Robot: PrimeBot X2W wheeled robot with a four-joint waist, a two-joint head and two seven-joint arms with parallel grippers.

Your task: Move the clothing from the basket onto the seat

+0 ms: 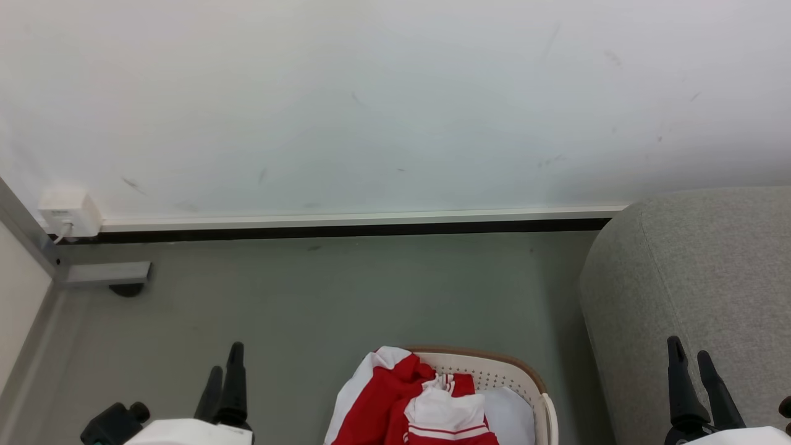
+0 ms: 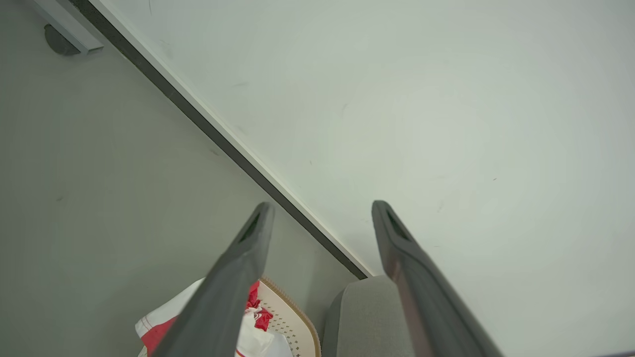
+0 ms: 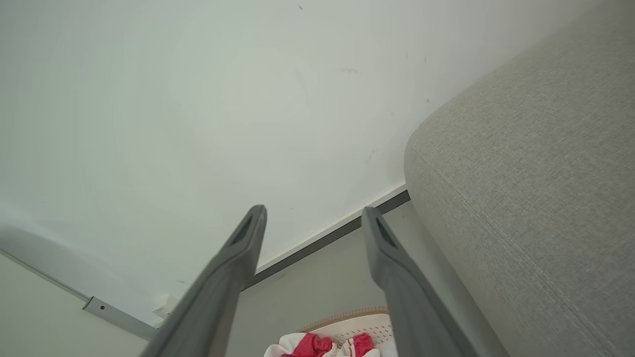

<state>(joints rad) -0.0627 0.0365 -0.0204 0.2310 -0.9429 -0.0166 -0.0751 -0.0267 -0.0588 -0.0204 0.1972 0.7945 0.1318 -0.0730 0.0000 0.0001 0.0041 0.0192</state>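
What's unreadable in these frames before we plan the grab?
- Head view: bottom edge cuts off the near part of the basket and the clothing; how much lies inside, unknown.
- Left wrist view: the left claw has a finger across the clothing.
- Head view: right edge cuts off the seat; its far side is unseen.

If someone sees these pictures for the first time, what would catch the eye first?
The red and white garment stands out most, heaped in the cream basket at the bottom middle of the head view and covering its left side. To its right rises the big grey sofa. The left claw and right claw hang open on either side, holding nothing.
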